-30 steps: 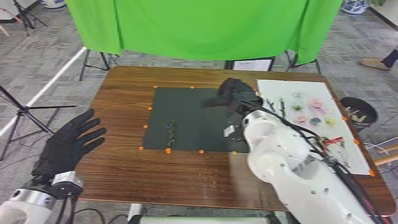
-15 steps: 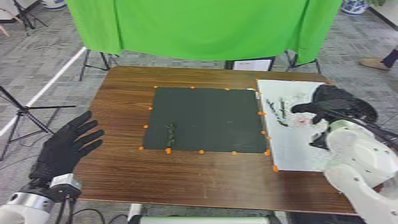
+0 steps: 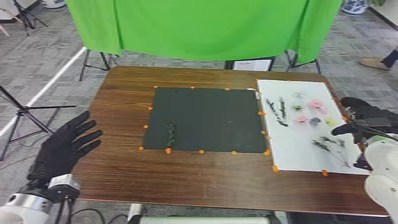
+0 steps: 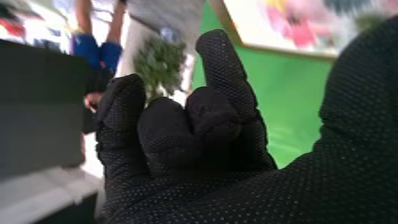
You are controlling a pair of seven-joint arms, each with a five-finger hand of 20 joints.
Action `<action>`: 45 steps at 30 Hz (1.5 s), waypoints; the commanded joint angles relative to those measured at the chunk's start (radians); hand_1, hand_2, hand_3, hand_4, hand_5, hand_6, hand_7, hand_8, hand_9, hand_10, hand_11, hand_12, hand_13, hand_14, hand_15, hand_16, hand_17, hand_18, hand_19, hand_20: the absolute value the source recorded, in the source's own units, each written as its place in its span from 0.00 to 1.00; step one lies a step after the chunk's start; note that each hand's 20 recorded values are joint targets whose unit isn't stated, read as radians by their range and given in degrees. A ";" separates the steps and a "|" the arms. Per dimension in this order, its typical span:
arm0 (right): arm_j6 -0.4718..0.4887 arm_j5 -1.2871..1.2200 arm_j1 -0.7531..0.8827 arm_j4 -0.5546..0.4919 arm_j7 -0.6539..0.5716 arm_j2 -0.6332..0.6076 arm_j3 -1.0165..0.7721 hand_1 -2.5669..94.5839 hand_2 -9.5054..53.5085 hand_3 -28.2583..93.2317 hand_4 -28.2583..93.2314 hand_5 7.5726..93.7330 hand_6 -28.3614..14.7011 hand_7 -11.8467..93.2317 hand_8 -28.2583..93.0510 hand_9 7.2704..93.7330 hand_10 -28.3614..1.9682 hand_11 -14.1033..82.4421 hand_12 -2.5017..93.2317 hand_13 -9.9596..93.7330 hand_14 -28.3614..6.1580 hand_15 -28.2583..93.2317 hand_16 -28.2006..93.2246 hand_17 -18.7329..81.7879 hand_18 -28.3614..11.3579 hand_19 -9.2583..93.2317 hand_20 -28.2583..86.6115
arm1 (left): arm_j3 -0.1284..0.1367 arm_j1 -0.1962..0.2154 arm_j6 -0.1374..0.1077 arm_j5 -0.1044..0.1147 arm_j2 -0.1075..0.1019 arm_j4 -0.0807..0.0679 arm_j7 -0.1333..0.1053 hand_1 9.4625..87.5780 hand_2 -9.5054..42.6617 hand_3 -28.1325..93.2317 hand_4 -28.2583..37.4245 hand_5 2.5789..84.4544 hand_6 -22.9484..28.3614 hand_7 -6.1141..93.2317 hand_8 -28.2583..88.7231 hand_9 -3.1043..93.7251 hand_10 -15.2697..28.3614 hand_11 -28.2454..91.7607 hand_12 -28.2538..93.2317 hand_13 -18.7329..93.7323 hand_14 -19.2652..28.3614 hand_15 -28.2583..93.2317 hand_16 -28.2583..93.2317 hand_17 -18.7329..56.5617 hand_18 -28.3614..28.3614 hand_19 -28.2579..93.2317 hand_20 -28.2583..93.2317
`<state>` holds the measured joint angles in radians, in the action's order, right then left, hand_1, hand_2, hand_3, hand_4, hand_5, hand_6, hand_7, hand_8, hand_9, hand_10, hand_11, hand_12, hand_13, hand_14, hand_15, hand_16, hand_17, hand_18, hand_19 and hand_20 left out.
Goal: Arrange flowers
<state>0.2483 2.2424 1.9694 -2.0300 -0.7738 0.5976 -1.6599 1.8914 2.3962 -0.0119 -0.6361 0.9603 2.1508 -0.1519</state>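
Note:
In the head view, the black glove of my right hand (image 3: pixel 369 119) is just beyond the right edge of the white sheet (image 3: pixel 298 156), fingers relaxed and holding nothing. My left hand (image 3: pixel 60 150) stays open at the table's left side. A green stem (image 3: pixel 171 134) lies upright on the lower left of the dark board (image 3: pixel 209 117). On the white sheet are two thin stems (image 3: pixel 282 109), pink flowers (image 3: pixel 317 105), a blue-grey flower (image 3: pixel 315 121), a yellowish flower (image 3: pixel 331 122) and a leafy sprig (image 3: pixel 323 145). In the right wrist view, my right hand (image 4: pixel 200 145) is empty, with pink petals (image 4: pixel 298 32) farther off.
Small orange markers (image 3: pixel 275 168) edge the board and the sheet on the brown table (image 3: pixel 178 182). Behind the table hangs a green cloth (image 3: pixel 209 30). A tripod (image 3: pixel 22 107) stands on the floor at the left.
My right hand has swung from the dark board's upper right across the white sheet to beyond its right edge, uncovering the flowers. The left hand is nearly still.

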 commanded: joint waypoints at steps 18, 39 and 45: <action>0.100 -0.173 0.006 0.067 -0.028 -0.022 0.029 0.20 0.00 0.91 0.00 0.66 0.58 0.41 0.15 0.71 0.56 0.88 0.71 0.72 0.46 0.96 0.62 0.47 0.16 0.87 0.66 | 0.013 0.016 -0.007 -0.002 0.006 0.002 -0.010 0.19 0.09 0.80 0.00 0.30 0.53 0.25 0.15 0.27 0.61 0.40 0.38 0.32 0.74 0.50 0.23 0.12 0.86 0.55 0.32; -0.065 -0.257 0.072 0.067 0.081 -0.005 -0.004 0.42 0.05 0.93 0.00 0.75 0.69 0.67 0.46 0.85 0.67 0.93 0.68 0.81 0.52 0.97 0.61 0.51 0.21 0.88 0.62 | 0.008 0.013 -0.002 0.006 -0.006 -0.007 -0.006 0.18 0.12 0.80 0.00 0.30 0.53 0.25 0.15 0.27 0.61 0.39 0.38 0.32 0.75 0.50 0.23 0.12 0.86 0.55 0.32; -0.148 -0.248 0.092 0.051 0.104 -0.003 -0.025 0.41 0.05 0.95 0.03 0.78 0.68 0.67 0.46 0.90 0.68 0.93 0.68 0.82 0.53 0.97 0.60 0.52 0.21 0.89 0.62 | 0.009 0.014 -0.001 0.007 -0.009 -0.007 -0.006 0.18 0.12 0.80 0.00 0.30 0.53 0.25 0.15 0.27 0.61 0.40 0.38 0.32 0.75 0.50 0.23 0.12 0.86 0.55 0.32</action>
<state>0.1503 1.9791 2.0347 -1.9558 -0.6855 0.5957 -1.6613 1.9012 2.4040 -0.0151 -0.6341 0.9557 2.1471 -0.1606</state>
